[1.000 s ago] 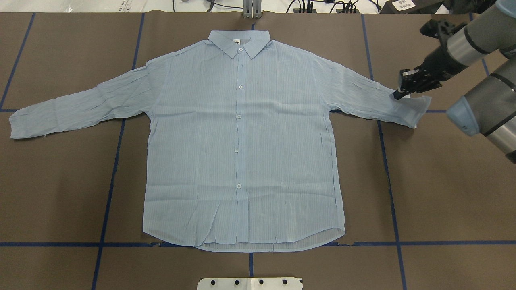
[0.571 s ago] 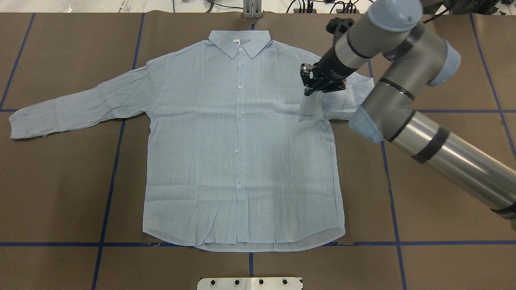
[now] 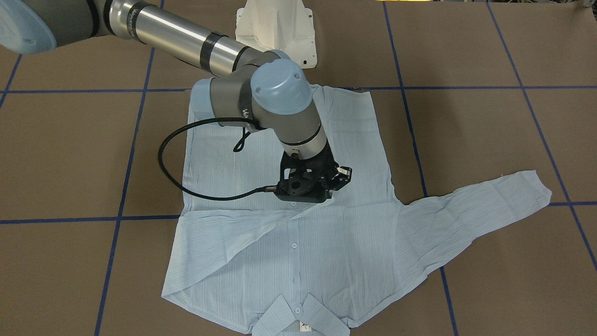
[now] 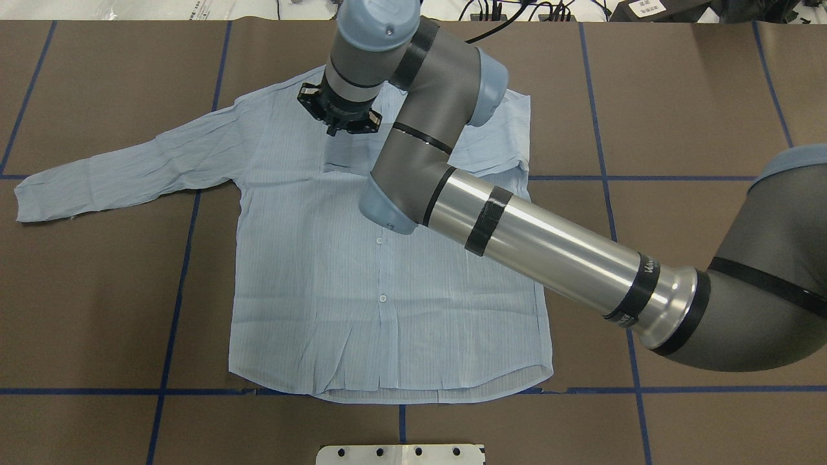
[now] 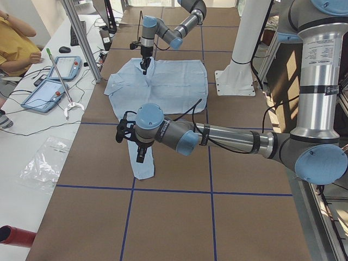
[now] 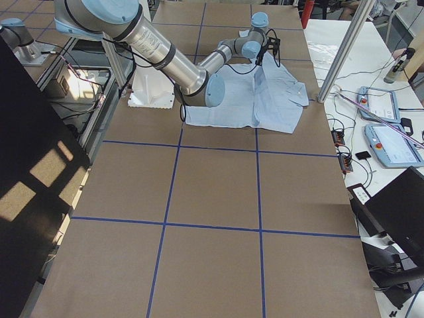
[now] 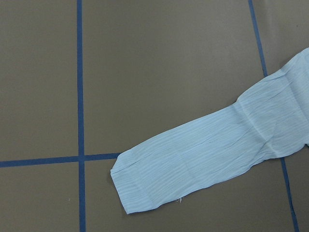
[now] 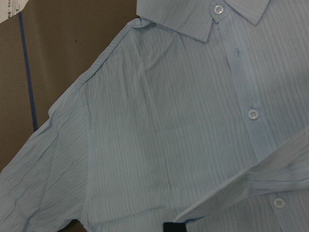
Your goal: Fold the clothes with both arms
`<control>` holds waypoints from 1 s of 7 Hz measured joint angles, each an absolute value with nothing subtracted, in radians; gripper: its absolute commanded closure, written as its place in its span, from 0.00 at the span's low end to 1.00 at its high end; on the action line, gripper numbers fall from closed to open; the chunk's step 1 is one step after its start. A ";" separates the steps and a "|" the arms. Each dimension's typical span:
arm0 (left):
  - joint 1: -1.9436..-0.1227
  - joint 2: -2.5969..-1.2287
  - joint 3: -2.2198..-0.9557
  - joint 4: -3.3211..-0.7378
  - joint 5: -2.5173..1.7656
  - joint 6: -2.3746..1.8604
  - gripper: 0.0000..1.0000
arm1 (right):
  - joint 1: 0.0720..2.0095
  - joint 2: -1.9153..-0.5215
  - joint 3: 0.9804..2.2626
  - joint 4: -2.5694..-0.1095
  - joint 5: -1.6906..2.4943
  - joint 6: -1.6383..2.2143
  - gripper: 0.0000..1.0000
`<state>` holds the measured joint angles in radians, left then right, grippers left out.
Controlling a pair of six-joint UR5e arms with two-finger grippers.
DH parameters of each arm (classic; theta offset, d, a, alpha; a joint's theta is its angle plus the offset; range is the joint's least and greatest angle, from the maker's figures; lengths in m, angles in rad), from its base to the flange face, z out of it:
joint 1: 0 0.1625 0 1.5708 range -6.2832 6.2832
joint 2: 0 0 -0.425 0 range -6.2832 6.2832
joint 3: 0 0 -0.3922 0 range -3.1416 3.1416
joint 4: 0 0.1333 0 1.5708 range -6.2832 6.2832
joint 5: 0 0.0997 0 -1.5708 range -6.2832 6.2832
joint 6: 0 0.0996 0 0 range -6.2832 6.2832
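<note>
- A brown paper-covered surface [image 4: 711,97] crossed by blue tape lines [image 4: 620,258] carries a light blue, finely striped, long-sleeved button-up shirt [image 4: 387,290], which lies buttons-up.
- Beyond the shirt's collar [image 3: 303,317] stands a white side bench [image 5: 81,70] with tablets on it. A person in a yellow top [image 5: 13,46] is at that bench.
- The silver-grey right arm [image 4: 549,248] reaches diagonally over the shirt's body from the hem side, its wrist bent downward.
- The black right gripper [image 4: 336,123] points down at the chest, just hemward of the collar, on the side of the left shoulder.
- This gripper is clenched on the cuff end of the right sleeve [image 3: 224,238], which crosses the chest below the collar.
- The left arm [image 5: 228,138] shows only from the side, stretched out level. The left gripper [image 5: 139,152] hangs out beyond the left sleeve's cuff, well apart from the collar. I cannot tell whether it is parted or closed.
- The left sleeve lies flat on the surface, straight out from its shoulder.
</note>
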<state>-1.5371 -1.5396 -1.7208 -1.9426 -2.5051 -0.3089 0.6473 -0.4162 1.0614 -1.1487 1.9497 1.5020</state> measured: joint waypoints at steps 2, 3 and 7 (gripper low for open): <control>-1.536 -1.538 -1.677 -2.018 -2.505 -0.311 0.00 | 0.605 -0.375 1.005 -1.110 1.890 1.522 1.00; -1.535 -1.541 -1.660 -2.038 -2.505 -0.312 0.00 | 0.599 -0.365 0.980 -1.087 1.881 1.525 0.01; -1.457 -1.564 -1.599 -2.104 -2.440 -0.367 0.01 | 0.587 -0.317 0.928 -1.068 1.841 1.528 0.01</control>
